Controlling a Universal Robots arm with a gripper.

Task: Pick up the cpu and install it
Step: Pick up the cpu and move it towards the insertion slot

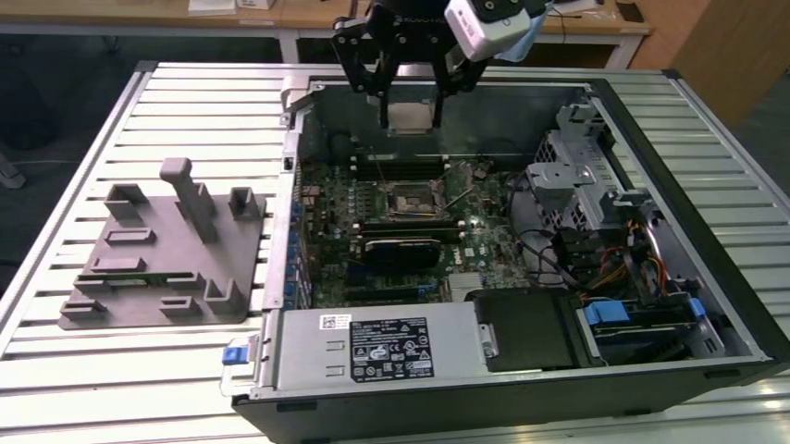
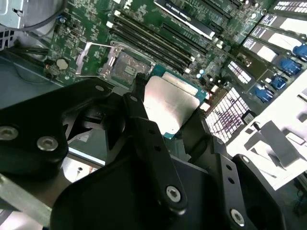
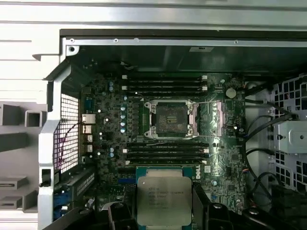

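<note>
My gripper [image 1: 412, 109] is shut on the cpu [image 1: 412, 117], a flat silver square with a thin green edge. It hangs above the back of the open computer case. In both wrist views the cpu [image 3: 164, 200] [image 2: 170, 103] sits between the black fingers [image 2: 144, 129], held by two opposite edges. The open black socket [image 1: 408, 200] lies on the green motherboard in front of and below the chip. Its metal load plate is swung aside in the first wrist view, beside the socket [image 3: 169, 119]. The second wrist view shows the socket [image 2: 125, 64] beyond the cpu.
The case [image 1: 290, 129] lies open on a slatted metal table [image 1: 198, 102]. Memory slots [image 3: 165, 85] flank the socket. A drive cage [image 1: 580, 176] and cables fill the exterior view's right; a power supply [image 1: 370, 347] sits at the front. A grey fixture tray [image 1: 161, 250] with upright posts stands at the left.
</note>
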